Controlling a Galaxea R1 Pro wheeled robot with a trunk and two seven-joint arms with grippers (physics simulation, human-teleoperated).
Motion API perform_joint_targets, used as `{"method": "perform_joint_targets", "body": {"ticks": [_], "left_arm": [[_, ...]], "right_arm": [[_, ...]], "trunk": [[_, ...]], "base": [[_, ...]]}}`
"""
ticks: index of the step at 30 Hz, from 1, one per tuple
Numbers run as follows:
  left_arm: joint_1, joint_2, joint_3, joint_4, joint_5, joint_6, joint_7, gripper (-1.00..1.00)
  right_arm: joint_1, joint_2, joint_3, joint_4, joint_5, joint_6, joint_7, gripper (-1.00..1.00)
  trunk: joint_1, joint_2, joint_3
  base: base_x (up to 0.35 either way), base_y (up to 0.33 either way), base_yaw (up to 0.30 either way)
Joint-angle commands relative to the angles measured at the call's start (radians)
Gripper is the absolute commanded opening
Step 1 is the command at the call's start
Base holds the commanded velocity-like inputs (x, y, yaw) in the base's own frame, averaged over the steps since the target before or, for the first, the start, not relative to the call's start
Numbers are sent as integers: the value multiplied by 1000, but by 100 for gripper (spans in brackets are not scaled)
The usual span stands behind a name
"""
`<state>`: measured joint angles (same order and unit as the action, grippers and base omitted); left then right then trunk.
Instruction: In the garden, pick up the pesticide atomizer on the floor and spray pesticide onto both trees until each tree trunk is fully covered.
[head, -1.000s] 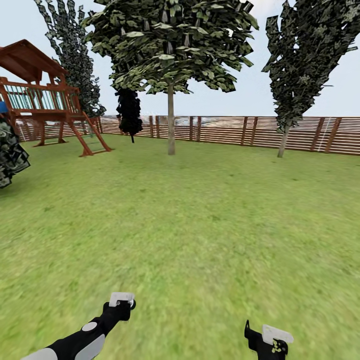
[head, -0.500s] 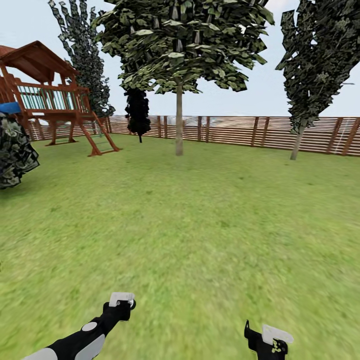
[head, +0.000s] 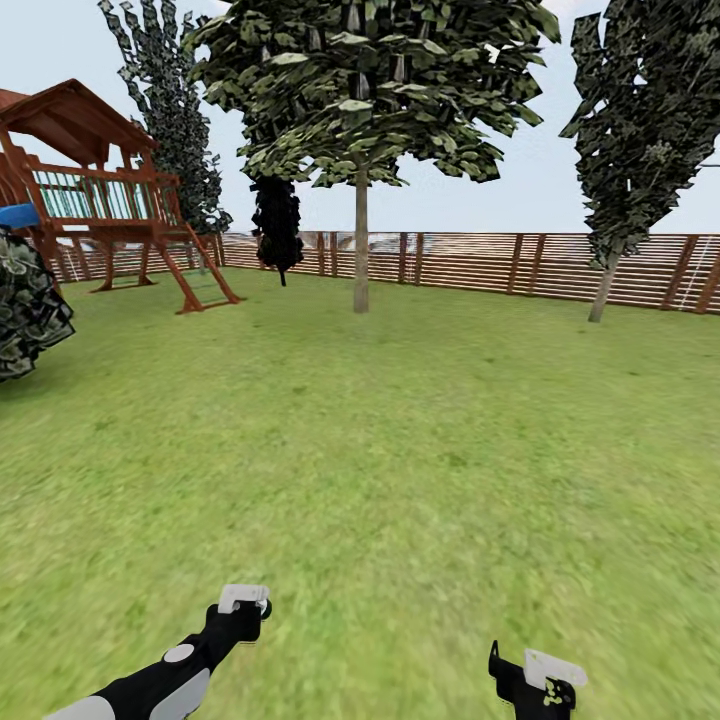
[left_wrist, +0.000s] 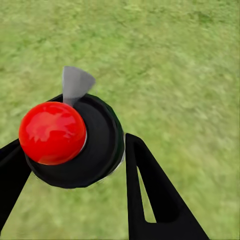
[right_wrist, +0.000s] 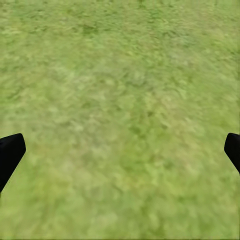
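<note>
One broad-leafed tree (head: 360, 150) stands in front of the fence (head: 500, 262), with a wooden playset (head: 100, 190) off to its side. Left claw (left_wrist: 75, 150) is clamped around the sprayer (left_wrist: 70, 140), red cap and black body. Right claw (right_wrist: 120, 150) hangs wide apart over grass (right_wrist: 120, 100), holding nothing.

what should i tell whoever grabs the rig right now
Left gripper: shut on the atomizer, red cap toward the wrist camera.
Right gripper: open, empty, over grass.
Things: one tree's trunk stands ahead across the lawn, in front of the fence. A second tree stands by the fence to the right.
Done: atomizer picked up.
Left: drive to each trunk and spray it. No spray shows on either so far.
</note>
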<state>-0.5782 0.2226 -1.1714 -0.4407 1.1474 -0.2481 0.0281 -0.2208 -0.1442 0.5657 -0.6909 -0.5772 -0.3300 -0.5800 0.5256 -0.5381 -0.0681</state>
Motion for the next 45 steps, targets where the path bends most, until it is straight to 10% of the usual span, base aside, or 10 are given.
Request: {"method": "perform_joint_targets", "body": {"ticks": [1,45], "left_arm": [[-2,1,-8,-2,9,-5,3,-100],[-2,1,-8,-1,9,-5,3,-100]], "right_arm": [[-2,-2,8,-1,-10,-6,-6,100],[-2,0,9,-1,-12,-6,-5,100]], "trunk": [[1,-2,-2],[1,-2,-2]], "base": [[334,0,0],[334,0,0]]}}
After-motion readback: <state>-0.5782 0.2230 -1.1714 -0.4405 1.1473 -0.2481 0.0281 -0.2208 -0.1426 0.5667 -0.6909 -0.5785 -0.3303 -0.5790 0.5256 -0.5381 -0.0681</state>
